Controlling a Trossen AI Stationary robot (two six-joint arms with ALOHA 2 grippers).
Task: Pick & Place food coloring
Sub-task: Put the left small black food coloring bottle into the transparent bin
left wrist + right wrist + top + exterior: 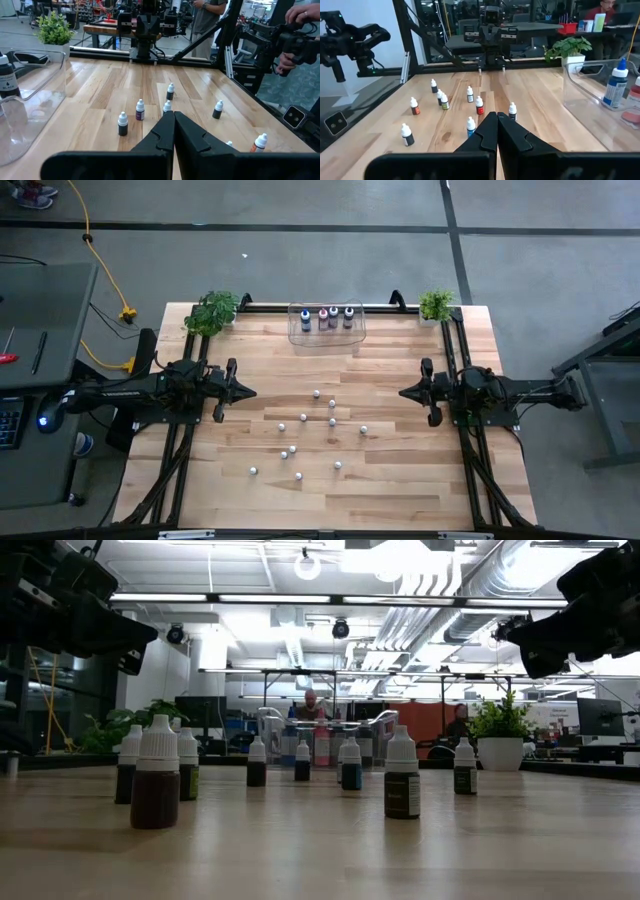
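Note:
Several small white-capped food coloring bottles (316,430) stand upright, scattered on the middle of the wooden table; the low view shows them in a row (402,778). Larger bottles (327,317) with blue, pink and dark bodies stand inside a clear plastic bin (327,335) at the far edge. My left gripper (250,392) (174,117) hovers shut at the left of the scatter, pointing right. My right gripper (403,392) (497,117) hovers shut at the right, pointing left. Neither touches a bottle.
Two potted plants (212,310) (436,305) stand at the far corners. Black frame rails run along the table's left and right sides. Bare wood lies between each gripper and the nearest bottles. A person's hands (300,15) show beyond the table's near edge.

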